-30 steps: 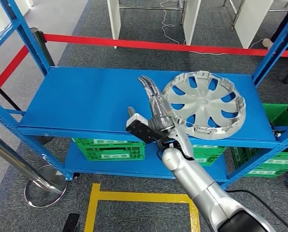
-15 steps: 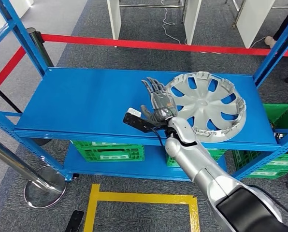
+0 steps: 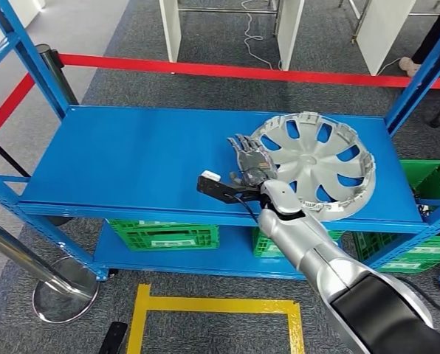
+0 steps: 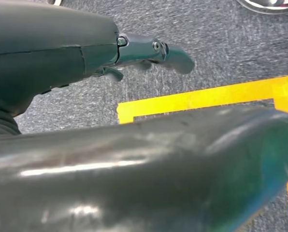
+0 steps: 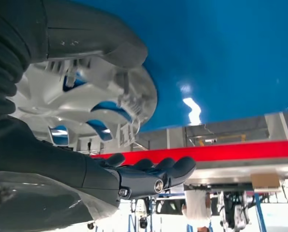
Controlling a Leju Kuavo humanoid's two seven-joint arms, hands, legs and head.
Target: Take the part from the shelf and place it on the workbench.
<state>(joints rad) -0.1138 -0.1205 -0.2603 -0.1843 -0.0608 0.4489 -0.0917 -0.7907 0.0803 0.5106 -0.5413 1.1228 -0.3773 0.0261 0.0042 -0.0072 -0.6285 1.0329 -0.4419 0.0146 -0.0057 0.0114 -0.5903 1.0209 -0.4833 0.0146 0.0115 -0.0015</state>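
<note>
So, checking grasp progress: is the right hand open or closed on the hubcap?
Open. The right hand has fingers spread beside the hubcap rim, gripping nothing; the hubcap lies on the shelf.

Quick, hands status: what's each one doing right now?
Left hand: holds nothing, hanging over the floor; open or closed cannot be told.
Right hand: open, fingers spread at the rim of the wheel cover, not gripping it yet.

The near left rim of the wheel cover (image 3: 318, 158) was hidden behind the right hand (image 3: 250, 164) in the head view, so contact between them could not be judged. The green crates (image 3: 162, 232) were largely covered by the blue shelf (image 3: 134, 158). In the left wrist view, the left hand (image 4: 150, 50) was partly masked by a blurred dark body part.
</note>
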